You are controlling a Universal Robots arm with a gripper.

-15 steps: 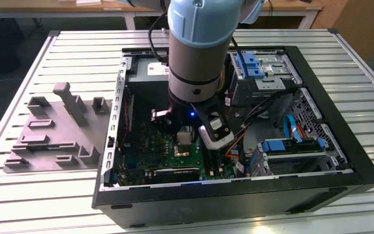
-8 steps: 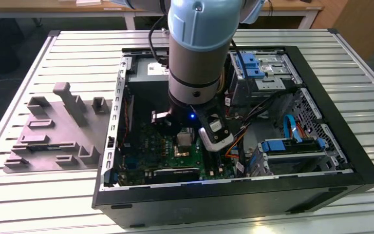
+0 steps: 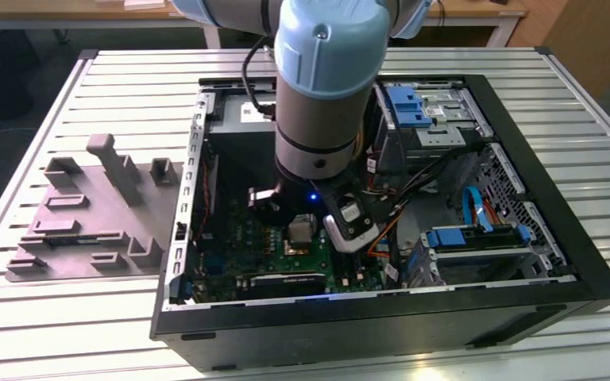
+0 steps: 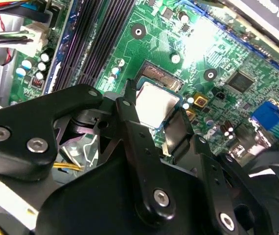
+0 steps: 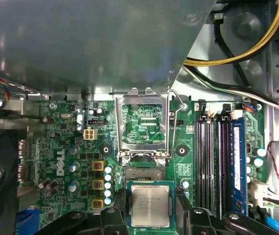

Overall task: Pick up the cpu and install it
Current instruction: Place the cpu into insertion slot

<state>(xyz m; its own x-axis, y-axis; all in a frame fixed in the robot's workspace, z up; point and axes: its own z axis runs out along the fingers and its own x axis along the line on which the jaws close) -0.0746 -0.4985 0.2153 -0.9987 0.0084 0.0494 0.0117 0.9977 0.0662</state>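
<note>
The cpu (image 5: 151,204), a small square chip with a silvery top and pale green rim, sits between my gripper's (image 5: 151,207) black fingers (image 5: 182,208), which are shut on its two sides. It hangs just off the bare socket (image 5: 144,172) on the green motherboard (image 5: 71,147). The socket's silver hinged frame (image 5: 143,104) stands flipped up beyond it. In the second wrist view the cpu (image 4: 154,100) shows between the fingers (image 4: 129,110), with the socket contacts (image 4: 162,78) right behind it. In the exterior view the arm reaches down into the open computer case (image 3: 559,238), with the cpu (image 3: 302,228) under its wrist.
Memory slots (image 5: 213,161) run beside the socket. A big grey box (image 5: 81,44) stands past the hinged frame, with yellow and white cables (image 5: 247,49) next to it. Drive cages with blue parts (image 3: 475,238) fill the case's other half. A grey fixture tray (image 3: 83,214) lies on the exterior view's left.
</note>
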